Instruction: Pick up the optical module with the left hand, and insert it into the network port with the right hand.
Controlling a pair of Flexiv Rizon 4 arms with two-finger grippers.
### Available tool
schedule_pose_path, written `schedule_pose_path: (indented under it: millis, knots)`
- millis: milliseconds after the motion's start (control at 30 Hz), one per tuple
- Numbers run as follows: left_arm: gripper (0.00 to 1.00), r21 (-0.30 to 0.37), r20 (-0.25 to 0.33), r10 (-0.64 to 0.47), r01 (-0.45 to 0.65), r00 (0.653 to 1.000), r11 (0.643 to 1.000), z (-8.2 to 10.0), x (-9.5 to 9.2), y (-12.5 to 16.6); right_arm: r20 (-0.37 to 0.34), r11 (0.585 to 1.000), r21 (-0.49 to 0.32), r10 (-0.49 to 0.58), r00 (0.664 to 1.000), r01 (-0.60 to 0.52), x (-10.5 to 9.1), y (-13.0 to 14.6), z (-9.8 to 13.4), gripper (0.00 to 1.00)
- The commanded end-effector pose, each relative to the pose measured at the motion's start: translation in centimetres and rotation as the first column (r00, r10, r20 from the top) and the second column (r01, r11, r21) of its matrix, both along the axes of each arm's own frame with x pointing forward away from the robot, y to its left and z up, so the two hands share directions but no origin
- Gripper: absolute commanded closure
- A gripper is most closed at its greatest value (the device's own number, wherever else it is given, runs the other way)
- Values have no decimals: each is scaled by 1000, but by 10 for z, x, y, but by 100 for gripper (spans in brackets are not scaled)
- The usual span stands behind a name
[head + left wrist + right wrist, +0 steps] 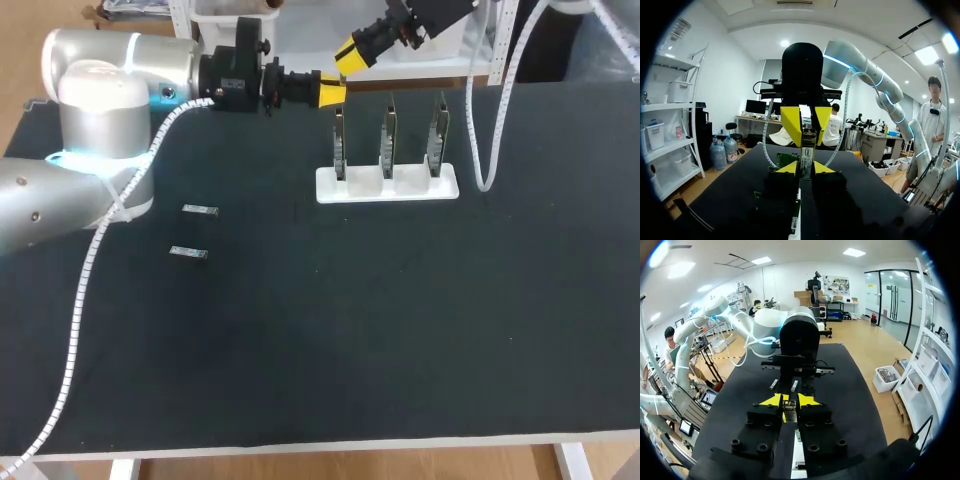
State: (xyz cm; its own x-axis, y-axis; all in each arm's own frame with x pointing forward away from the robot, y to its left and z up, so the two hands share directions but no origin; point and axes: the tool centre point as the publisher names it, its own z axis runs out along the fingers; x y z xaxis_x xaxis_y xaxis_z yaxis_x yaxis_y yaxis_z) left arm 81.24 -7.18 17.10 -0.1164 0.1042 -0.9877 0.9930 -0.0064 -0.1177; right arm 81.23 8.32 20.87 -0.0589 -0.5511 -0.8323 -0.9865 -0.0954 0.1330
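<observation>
The optical module (807, 148), a slim metal bar with a label, hangs above the table's far edge between my two grippers. In the left wrist view my left gripper (804, 169) is shut on its near end. My right gripper (807, 137) comes in from the opposite side, its yellow fingers (791, 125) pressed on the far end. The right wrist view shows the module (789, 416) between the right gripper's (790, 403) tips. In the head view the left gripper (334, 92) and right gripper (347, 58) meet tip to tip just behind the white port stand (387, 186).
The stand holds three upright boards with network ports (388, 140), right of the table's middle at the back. Two spare modules (200, 210) (188, 253) lie on the black table (350, 330) at the left. A white cable (490, 150) hangs from the right arm.
</observation>
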Motion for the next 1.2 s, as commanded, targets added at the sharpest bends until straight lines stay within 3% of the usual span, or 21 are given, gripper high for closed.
schedule_pose_path:
  millis: [33, 100, 133, 167, 567, 600, 833, 1200]
  knots:
    - [100, -1, 1, 7, -7, 1000, 1000, -1, 4, 1, -4, 1000, -2, 7, 1000, -7, -1, 0, 2, 100]
    - [98, -1, 1, 7, -7, 1000, 1000, -1, 4, 1, -3, 1000, -2, 7, 1000, -7, -1, 0, 2, 100]
    - [66, -1, 1, 7, -7, 1000, 1000, -1, 4, 1, -2, 1000, -1, 7, 1000, -7, -2, 0, 3, 100]
    - [0, -1, 1, 7, -7, 1000, 1000, -1, 4, 1, -2, 1000, -1, 7, 1000, -7, -2, 0, 3, 100]
    - [0, -1, 1, 7, -7, 1000, 1000, -1, 4, 1, 4, 1000, 2, 4, 1000, -4, -3, -3, 4, 100]
    - [0, -16, 22, -5, 5, 1000, 1000, 0, 3, 2, 5, 1000, 2, 3, 1000, -3, -3, -3, 4, 100]
    - [0, 146, 69, 20, -30, 997, 989, 2, 3, 5, 8, 1000, 4, 2, 1000, -2, -5, -4, 3, 100]
    - [0, 335, 133, 32, -76, 991, 939, -4, 0, 28, 13, 1000, 6, 8, 1000, -8, -6, -5, 4, 100]
